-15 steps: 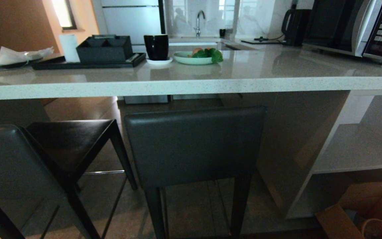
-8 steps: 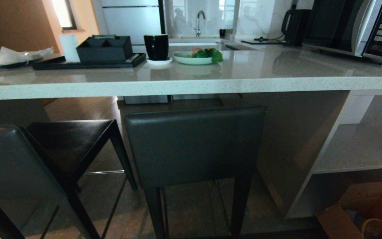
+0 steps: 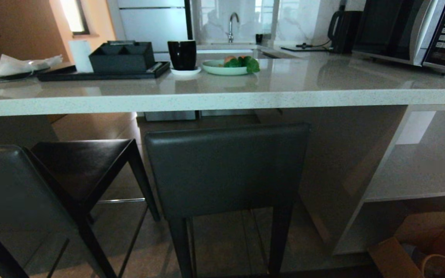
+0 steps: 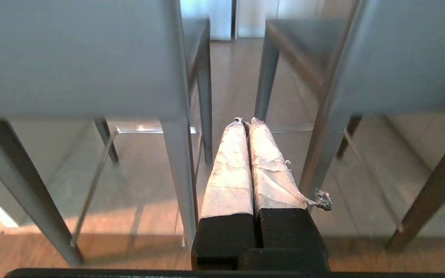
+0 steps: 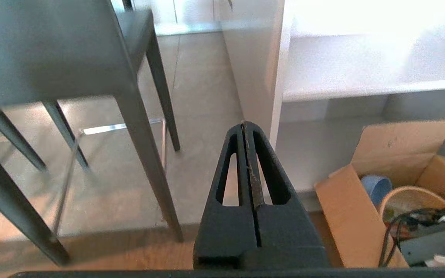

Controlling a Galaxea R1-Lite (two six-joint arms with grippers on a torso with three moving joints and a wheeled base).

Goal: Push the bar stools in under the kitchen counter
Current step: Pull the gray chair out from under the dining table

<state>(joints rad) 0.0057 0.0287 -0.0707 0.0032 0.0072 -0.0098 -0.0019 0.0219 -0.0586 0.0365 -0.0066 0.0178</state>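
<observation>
Two dark bar stools stand before the kitchen counter [image 3: 222, 101], whose pale speckled top is higher than their backrests. The middle stool [image 3: 226, 170] faces the counter squarely, and its backrest hides its seat. The left stool [image 3: 10, 189] is turned at an angle, with its black seat [image 3: 83, 162] pointing under the slab. Neither arm shows in the head view. My left gripper [image 4: 245, 120], with tape-wrapped fingers, is shut and empty, low between the two stools' backrests [image 4: 72, 58] [image 4: 404, 58]. My right gripper [image 5: 243, 124] is shut and empty, to the right of the middle stool [image 5: 45, 50].
The counter's side panel [image 3: 342, 170] stands just right of the middle stool, with open shelves [image 3: 419, 173] beyond it. An open cardboard box [image 5: 381, 185] with a bowl and cables sits on the floor by the right gripper. A tray [image 3: 102, 73], a cup [image 3: 182, 54], a plate [image 3: 226, 69] and a microwave [image 3: 411, 31] are on the counter.
</observation>
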